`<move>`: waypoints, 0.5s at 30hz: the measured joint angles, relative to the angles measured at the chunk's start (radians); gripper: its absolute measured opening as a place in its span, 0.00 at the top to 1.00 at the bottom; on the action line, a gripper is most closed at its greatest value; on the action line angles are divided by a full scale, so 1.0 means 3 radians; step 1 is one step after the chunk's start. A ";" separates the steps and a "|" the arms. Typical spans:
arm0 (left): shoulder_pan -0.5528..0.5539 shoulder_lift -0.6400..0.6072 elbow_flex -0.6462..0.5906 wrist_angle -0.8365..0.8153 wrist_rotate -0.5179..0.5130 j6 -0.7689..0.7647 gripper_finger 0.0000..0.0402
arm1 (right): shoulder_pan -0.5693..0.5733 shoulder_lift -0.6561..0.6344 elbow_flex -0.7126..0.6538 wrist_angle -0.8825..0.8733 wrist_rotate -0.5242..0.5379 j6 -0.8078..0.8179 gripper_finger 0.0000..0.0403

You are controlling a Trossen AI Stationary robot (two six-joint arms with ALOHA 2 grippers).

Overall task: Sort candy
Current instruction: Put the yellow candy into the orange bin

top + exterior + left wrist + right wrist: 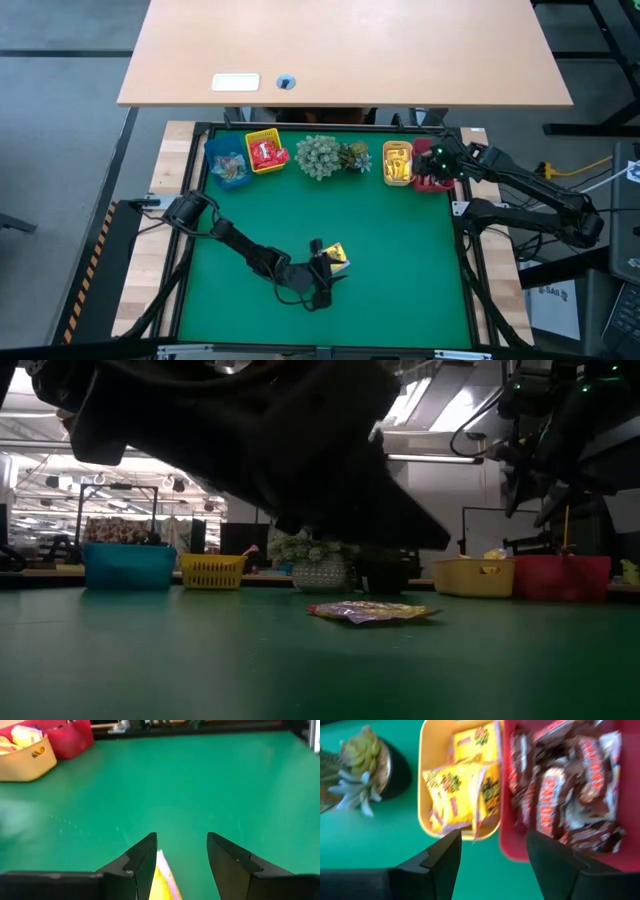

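Fingers on both grippers are spread, nothing held in either. We have the left gripper (322,266) low over the near middle of the green mat (400,270), fingers (142,862) apart, with one yellow packet (337,256) lying flat on the mat just beside its tip. In the left wrist view that packet (162,882) shows at the inner edge of one finger; we cannot tell if it touches. From the low view it lies alone on the mat, well in front of the bins.

Right gripper (437,160) hangs over the far right corner, above the orange bin (397,163) and the red bin (432,183). Its fingers (445,855) are released and empty.

Candy placement: yellow square packets (462,785) in the orange bin, dark brown-red bars (560,780) piled in the red bin, red packets (265,154) in the yellow bin (266,152), mixed sweets in the blue bin (227,167). Plant cluster (330,156) sits between the yellow and orange bins.
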 joint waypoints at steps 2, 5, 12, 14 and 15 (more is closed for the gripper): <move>-0.0027 -0.0001 0.0000 -0.0104 -0.0002 0.0004 0.60 | 0.0000 0.0000 0.0000 0.0000 -0.0112 0.0000 0.45; -0.0100 -0.0004 0.0000 -0.0321 -0.0002 0.0004 0.60 | 0.0000 0.0000 -0.0001 0.0000 -0.0205 0.0000 0.45; -0.0277 -0.0005 0.0000 -0.0790 -0.0353 0.0002 0.60 | 0.0003 0.0000 -0.0172 0.0119 -0.0370 0.0000 0.45; -0.0306 -0.0005 -0.0003 -0.0860 -0.0536 0.0002 0.60 | 0.0003 0.0000 -0.0292 0.0200 -0.0377 0.0000 0.45; -0.0308 -0.0005 -0.0003 -0.0861 -0.0588 0.0001 0.60 | 0.0003 0.0000 -0.0358 0.0231 -0.0378 0.0000 0.45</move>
